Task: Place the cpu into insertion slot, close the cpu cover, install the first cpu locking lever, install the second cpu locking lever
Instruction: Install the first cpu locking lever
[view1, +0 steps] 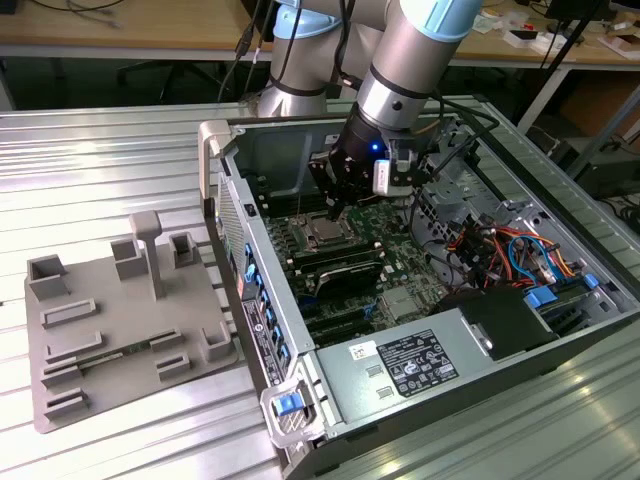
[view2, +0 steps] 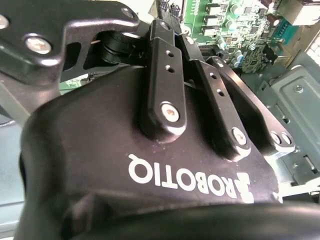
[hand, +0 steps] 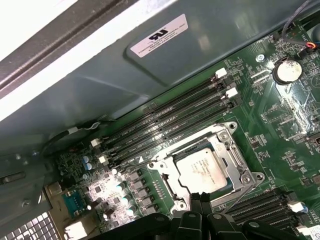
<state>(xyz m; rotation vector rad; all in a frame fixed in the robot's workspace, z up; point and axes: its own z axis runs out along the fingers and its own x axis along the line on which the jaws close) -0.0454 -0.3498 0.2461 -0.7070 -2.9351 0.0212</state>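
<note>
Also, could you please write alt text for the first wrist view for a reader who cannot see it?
The cpu sits in the insertion slot on a green motherboard, framed by the silver cpu cover, with the black gripper, jaws together, at the socket's edge. Long black memory slots run between it and the grey case wall.

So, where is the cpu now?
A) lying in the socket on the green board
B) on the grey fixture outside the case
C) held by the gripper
A: the first wrist view shows the cpu lying flat, framed by the cpu cover.
</note>
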